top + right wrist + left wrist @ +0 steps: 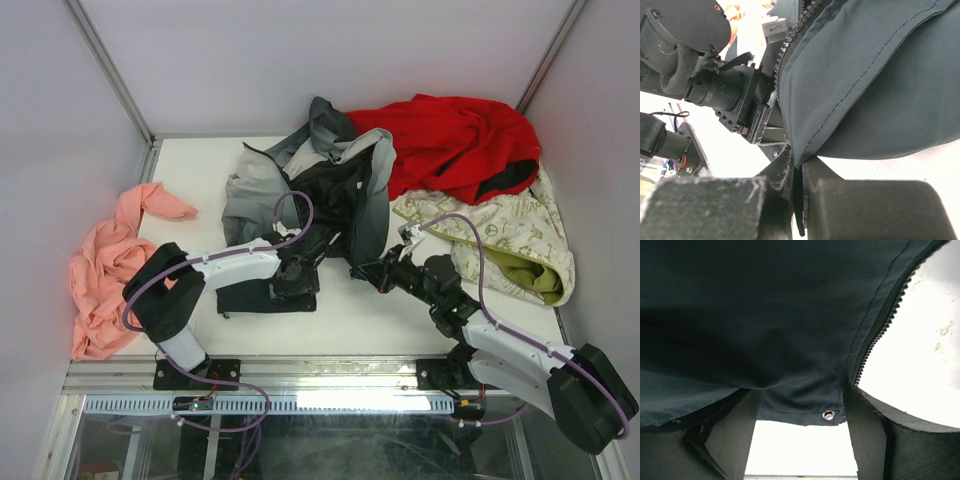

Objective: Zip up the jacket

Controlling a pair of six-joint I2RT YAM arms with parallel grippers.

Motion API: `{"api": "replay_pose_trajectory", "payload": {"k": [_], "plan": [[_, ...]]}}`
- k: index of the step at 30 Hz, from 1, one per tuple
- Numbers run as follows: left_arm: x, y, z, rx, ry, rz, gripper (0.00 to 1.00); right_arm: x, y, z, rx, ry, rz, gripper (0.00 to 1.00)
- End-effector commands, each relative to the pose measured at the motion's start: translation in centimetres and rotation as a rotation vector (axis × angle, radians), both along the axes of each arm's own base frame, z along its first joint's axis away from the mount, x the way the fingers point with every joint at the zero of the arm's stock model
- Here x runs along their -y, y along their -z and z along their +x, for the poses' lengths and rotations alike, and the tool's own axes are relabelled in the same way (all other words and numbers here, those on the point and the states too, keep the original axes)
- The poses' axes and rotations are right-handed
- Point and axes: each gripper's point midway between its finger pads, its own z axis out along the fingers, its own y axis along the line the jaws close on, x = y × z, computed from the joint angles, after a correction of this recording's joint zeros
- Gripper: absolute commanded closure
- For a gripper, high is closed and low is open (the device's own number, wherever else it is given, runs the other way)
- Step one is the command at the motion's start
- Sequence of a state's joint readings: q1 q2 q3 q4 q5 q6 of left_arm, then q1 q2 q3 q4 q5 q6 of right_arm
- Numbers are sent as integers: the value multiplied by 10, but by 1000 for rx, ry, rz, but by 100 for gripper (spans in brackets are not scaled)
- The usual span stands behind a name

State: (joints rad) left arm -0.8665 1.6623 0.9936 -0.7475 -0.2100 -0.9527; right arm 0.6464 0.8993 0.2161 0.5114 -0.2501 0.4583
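The jacket (335, 185) lies crumpled mid-table, dark charcoal and light grey with a black lining. My left gripper (303, 262) is at its lower left hem and my right gripper (368, 268) at its lower right hem. In the left wrist view the left gripper (800, 407) stands open, and a dark hem corner with a silver eyelet (828, 414) hangs in the gap. Zipper teeth (885, 330) run up its right edge. In the right wrist view the right gripper (801, 167) is shut on the jacket's lower edge (860, 85), below a row of zipper teeth (790, 47).
A red garment (450, 140) lies at the back right, partly over a cream patterned cloth (505, 235). A pink cloth (105, 270) is bunched at the left edge. Metal posts and grey walls close in the table. The left arm's wrist (725, 90) sits close beside the right gripper.
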Motion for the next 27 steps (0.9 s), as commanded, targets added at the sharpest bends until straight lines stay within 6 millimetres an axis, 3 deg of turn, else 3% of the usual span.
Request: {"api": "replay_pose_trajectory", "payload": {"k": [1,10,16,18,24,27], "plan": [[-4,24,-14,-55,6,62,33,-1,-28,4,87,6,70,100],[-16,59,-36,-124,23,172,44,0,-30,2,90,5,72,100],[-28,76,-47,-147,29,238,59,-1,-29,2,83,5,67,100],[-25,69,-41,-109,21,217,70,-1,-27,3,78,6,63,100],[11,17,-8,95,35,-8,96,-6,-24,10,63,6,52,100],[28,-13,5,204,48,-141,100,-8,-25,12,56,5,47,100]]}}
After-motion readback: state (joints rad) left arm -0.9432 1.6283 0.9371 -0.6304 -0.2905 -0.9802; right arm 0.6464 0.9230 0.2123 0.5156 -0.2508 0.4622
